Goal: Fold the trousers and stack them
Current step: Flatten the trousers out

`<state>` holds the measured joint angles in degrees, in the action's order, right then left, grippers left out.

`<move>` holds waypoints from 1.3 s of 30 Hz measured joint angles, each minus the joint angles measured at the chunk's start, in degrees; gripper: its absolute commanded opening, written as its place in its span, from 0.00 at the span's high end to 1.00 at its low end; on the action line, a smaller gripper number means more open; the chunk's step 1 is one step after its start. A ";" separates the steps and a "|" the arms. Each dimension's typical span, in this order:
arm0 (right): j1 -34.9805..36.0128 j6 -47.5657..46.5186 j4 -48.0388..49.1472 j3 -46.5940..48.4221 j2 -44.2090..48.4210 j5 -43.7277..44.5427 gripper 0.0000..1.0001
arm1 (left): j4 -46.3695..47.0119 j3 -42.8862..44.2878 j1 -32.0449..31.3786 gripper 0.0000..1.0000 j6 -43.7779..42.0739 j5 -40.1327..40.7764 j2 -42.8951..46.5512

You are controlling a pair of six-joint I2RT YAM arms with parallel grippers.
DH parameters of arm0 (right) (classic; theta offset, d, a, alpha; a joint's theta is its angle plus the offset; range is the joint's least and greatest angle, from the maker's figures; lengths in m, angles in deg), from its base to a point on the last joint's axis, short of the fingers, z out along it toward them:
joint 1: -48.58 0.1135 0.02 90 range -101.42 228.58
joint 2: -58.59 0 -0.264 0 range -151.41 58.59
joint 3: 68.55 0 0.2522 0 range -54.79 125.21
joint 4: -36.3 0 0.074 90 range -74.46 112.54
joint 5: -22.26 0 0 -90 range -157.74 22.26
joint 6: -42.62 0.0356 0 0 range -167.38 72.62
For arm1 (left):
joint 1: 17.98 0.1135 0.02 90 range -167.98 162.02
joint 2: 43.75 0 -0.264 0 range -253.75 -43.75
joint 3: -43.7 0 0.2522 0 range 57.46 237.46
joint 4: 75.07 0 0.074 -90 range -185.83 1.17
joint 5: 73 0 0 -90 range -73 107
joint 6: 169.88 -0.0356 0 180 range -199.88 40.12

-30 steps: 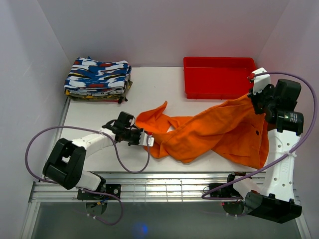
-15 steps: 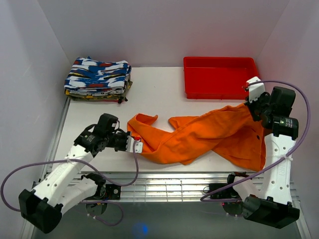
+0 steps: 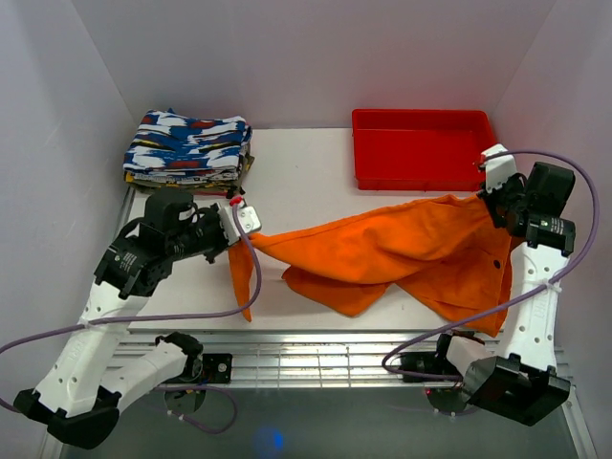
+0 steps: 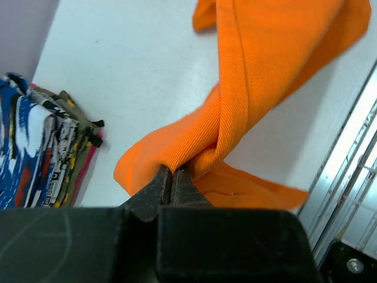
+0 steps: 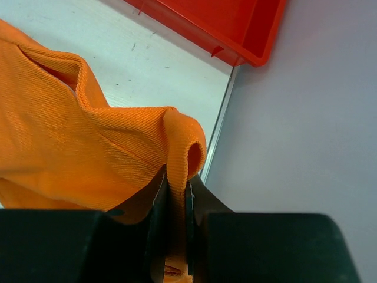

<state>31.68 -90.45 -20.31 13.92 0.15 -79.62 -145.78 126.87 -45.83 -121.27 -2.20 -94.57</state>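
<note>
Over the table, top view: the trousers [image 3: 382,253] hang stretched between both arms, the middle sagging onto the table [image 3: 306,172], probably pulled taut to flatten them for a fold.
Top view, ends: the left gripper [image 3: 247,222] pinches the left end with one leg dangling below it, and the right gripper [image 3: 492,186] lifts the other end.
Top view, containers: the red tray [image 3: 421,182] shows nothing inside, and the patterned folded clothes [image 3: 188,153] are stacked far left, apart from the trousers.
Left wrist view: the fingers are closed tight on a twisted bunch of orange cloth [image 4: 259,76].
Right wrist view: the fingers are clamped on a doubled hem of the cloth [image 5: 70,147], and the tray corner [image 5: 235,23] visible beyond is bare.
</note>
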 measured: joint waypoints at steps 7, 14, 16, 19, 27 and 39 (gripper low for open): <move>-2.16 0.68 4.24 1.79 -7.61 -1.27 0.92 | 7.63 5.38 0.00 1.00 8.37 4.63 -9.62; -2.19 2.69 9.18 1.97 -18.53 -1.07 0.92 | 15.52 15.72 3.82 1.00 14.95 5.07 -42.07; -2.21 4.07 10.12 2.97 -22.84 -0.37 0.92 | 16.98 21.46 6.95 1.00 17.11 3.50 -52.17; -2.21 6.56 10.60 5.33 -28.44 0.02 0.86 | 17.14 27.47 10.78 0.81 19.04 2.29 -61.68; -2.36 8.46 -1.38 24.70 -40.11 -1.64 0.10 | 8.41 30.99 13.16 0.19 16.06 -8.59 -59.39; -11.69 -6.47 -24.04 8.70 -27.82 5.20 0.09 | -0.37 1.70 -7.93 0.29 7.78 -16.09 -35.54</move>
<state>19.98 -96.92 -44.35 22.61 -27.67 -74.42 -146.15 128.57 -53.77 -113.49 -18.29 -130.11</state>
